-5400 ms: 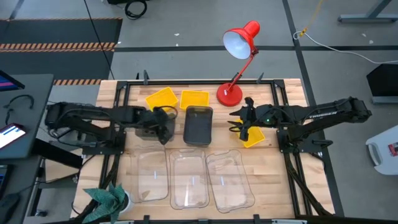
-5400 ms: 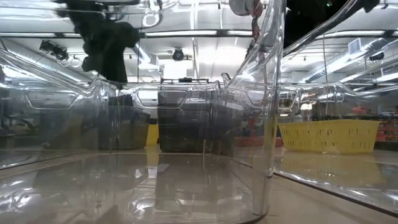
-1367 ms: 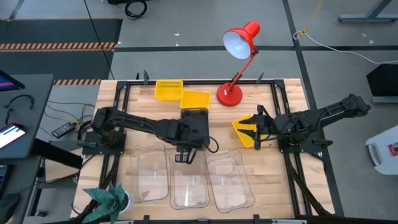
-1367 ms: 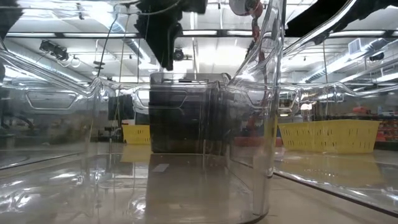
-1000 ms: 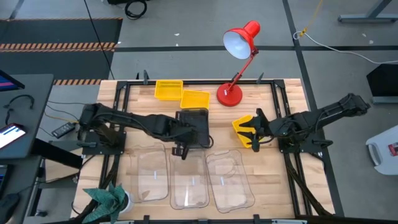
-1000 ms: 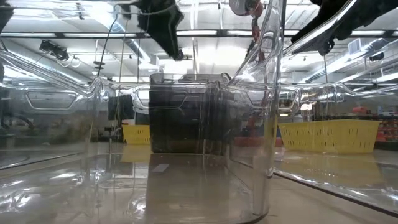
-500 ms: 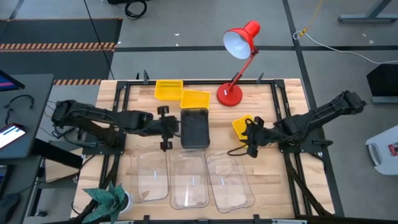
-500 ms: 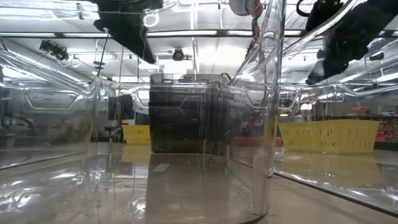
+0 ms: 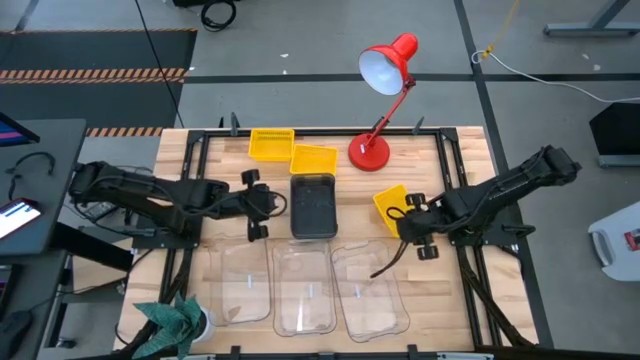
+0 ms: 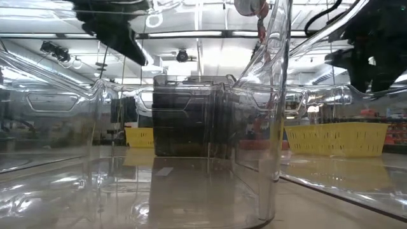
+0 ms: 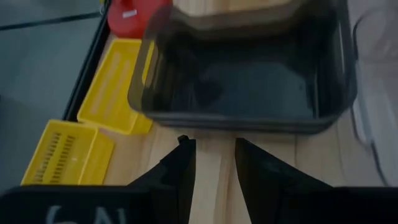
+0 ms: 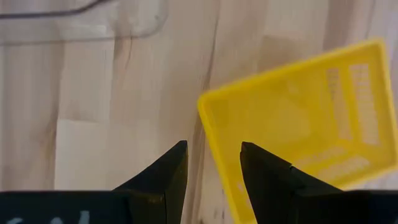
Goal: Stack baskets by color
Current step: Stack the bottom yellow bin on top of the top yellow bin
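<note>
A stack of smoky-grey baskets (image 9: 313, 205) stands on the table's middle; it fills the left wrist view (image 11: 249, 68). My left gripper (image 9: 268, 205) hovers open just left of it, with bare wood between its fingers (image 11: 214, 152). Two yellow baskets (image 9: 271, 143) (image 9: 313, 160) lie at the far edge. A third yellow basket (image 9: 392, 203) lies flat at the right. My right gripper (image 9: 412, 232) points down beside its near corner (image 12: 208, 106), open over the basket's edge. Three clear baskets (image 9: 245, 280) (image 9: 305, 290) (image 9: 370, 285) sit side by side along the near edge.
A red desk lamp (image 9: 372, 150) stands at the far edge, its base right of the yellow baskets and its head over the table's rim. A green plant (image 9: 175, 320) sits at the near left corner. Bare wood shows between the grey stack and the right yellow basket.
My left gripper has drawn back from the grey stack toward the table's left edge and hangs off its left side. My right gripper has tipped from slanting to pointing steeply down and shifted slightly toward the near edge, beside the yellow basket. A grey basket has moved from the left onto the stack, and the left one of the far yellow baskets has shifted.
</note>
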{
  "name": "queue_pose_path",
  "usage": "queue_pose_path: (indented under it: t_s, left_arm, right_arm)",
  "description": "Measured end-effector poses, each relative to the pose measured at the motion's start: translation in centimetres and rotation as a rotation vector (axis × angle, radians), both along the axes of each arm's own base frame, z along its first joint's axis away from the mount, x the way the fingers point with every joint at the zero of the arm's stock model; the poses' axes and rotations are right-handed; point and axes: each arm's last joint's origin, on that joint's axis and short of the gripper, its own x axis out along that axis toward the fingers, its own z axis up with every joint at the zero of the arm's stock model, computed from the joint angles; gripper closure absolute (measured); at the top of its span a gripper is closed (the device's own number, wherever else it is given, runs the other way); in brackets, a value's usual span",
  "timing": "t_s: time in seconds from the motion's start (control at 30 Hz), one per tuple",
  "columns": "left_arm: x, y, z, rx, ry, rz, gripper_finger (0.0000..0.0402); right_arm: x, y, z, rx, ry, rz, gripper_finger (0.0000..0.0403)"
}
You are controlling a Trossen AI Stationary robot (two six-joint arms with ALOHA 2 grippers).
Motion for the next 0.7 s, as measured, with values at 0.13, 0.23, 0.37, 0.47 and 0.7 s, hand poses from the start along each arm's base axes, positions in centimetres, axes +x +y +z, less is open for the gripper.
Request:
queue_pose_path:
  t_s: [0.13, 0.23, 0.37, 0.47, 0.7]
  left_arm:
    - [-0.2, 0.0, -0.7, 0.001, -0.010, -0.001, 0.0283]
    - [-0.2, 0.0, -0.7, 0.000, -0.042, 0.001, 0.0283]
    - [-0.3, 0.0, -0.6, -0.015, -0.053, 0.016, 0.0283]
    - [-0.4, 0.1, -0.5, -0.015, -0.054, 0.016, 0.0283]
    - [-0.2, -0.1, -0.5, -0.080, -0.076, 0.024, 0.0283]
  right_arm:
    - [0.5, 0.0, -0.7, -0.037, 0.069, 0.044, 0.0250]
    - [1.0, 0.0, -1.5, -0.057, 0.129, 0.053, 0.0250]
    - [1.5, 0.0, -2.6, -0.083, 0.205, 0.061, 0.0250]
    - [1.8, 0.0, -3.3, -0.096, 0.244, 0.080, 0.0250]
    - [2.4, 0.1, -4.7, -0.120, 0.327, 0.111, 0.0259]
